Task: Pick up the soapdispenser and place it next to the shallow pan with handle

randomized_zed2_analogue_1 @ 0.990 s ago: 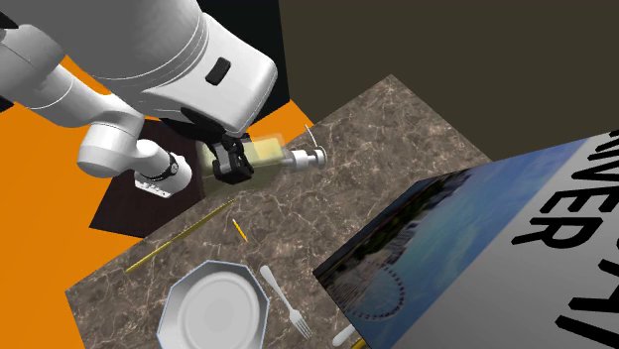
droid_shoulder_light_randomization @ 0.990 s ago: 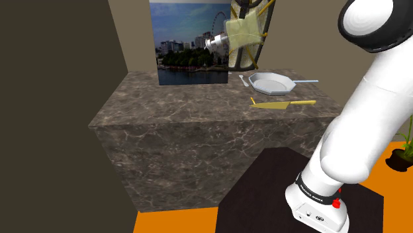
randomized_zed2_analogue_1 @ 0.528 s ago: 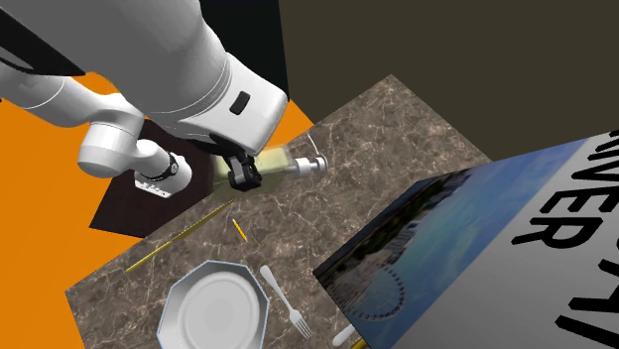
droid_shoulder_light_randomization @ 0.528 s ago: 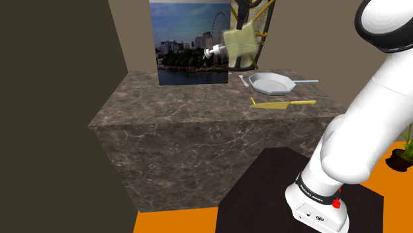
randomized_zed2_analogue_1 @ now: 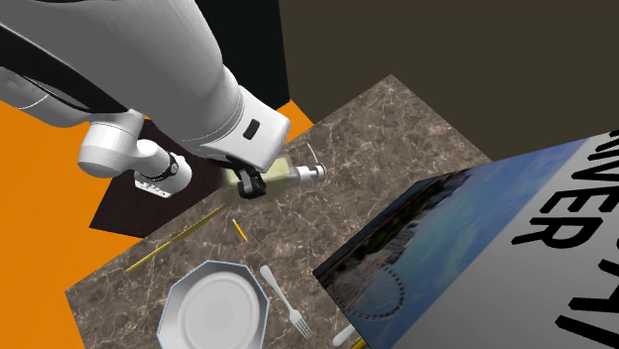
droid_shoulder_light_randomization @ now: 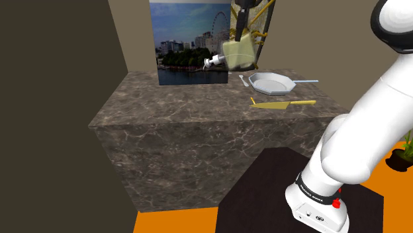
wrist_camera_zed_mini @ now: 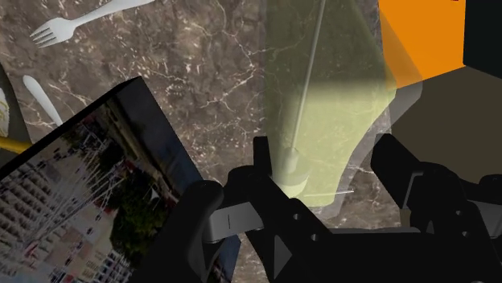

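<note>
The soap dispenser [droid_shoulder_light_randomization: 237, 53] was clamped between the fingers of the gripper [randomized_zed2_analogue_1: 248, 183] and held above the counter [droid_shoulder_light_randomization: 179, 99], its long axis sideways. The pan [droid_shoulder_light_randomization: 271, 83] lay below the gripper, opposite the pump head.

Likely a home kitchen: dark veined marble table [droid_shoulder_light_randomization: 172, 109], grey octagonal shallow pan with handle [droid_shoulder_light_randomization: 271, 83], white fork [randomized_zed2_analogue_1: 286, 301], potted plant [droid_shoulder_light_randomization: 403, 155].
</note>
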Action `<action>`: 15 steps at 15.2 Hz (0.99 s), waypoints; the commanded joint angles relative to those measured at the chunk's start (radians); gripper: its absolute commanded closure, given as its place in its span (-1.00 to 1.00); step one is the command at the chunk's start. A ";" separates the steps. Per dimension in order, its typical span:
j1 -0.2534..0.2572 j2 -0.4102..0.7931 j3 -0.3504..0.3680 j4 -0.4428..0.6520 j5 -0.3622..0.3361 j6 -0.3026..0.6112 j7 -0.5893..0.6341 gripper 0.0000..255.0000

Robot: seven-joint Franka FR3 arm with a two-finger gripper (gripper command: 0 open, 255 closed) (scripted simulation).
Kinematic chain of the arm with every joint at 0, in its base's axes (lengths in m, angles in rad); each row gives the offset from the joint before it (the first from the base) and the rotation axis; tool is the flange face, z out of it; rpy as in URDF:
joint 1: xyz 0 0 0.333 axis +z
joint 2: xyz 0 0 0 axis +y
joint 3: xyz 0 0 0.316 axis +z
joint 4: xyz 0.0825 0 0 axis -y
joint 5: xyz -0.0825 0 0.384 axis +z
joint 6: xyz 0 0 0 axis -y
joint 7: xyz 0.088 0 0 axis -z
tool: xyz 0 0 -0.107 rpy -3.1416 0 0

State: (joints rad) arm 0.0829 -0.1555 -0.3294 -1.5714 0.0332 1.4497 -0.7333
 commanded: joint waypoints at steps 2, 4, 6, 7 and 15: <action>0.000 -0.020 0.003 -0.062 -0.006 0.044 0.001 1.00; 0.000 -0.030 0.004 -0.101 -0.009 0.073 0.002 1.00; -0.001 -0.040 0.005 -0.138 -0.012 0.101 0.003 1.00; -0.001 -0.045 0.006 -0.157 -0.014 0.115 0.003 1.00; -0.003 -0.071 0.007 -0.292 -0.021 0.226 0.002 1.00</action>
State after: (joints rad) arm 0.0797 -0.2287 -0.3216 -1.8532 0.0111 1.6619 -0.7303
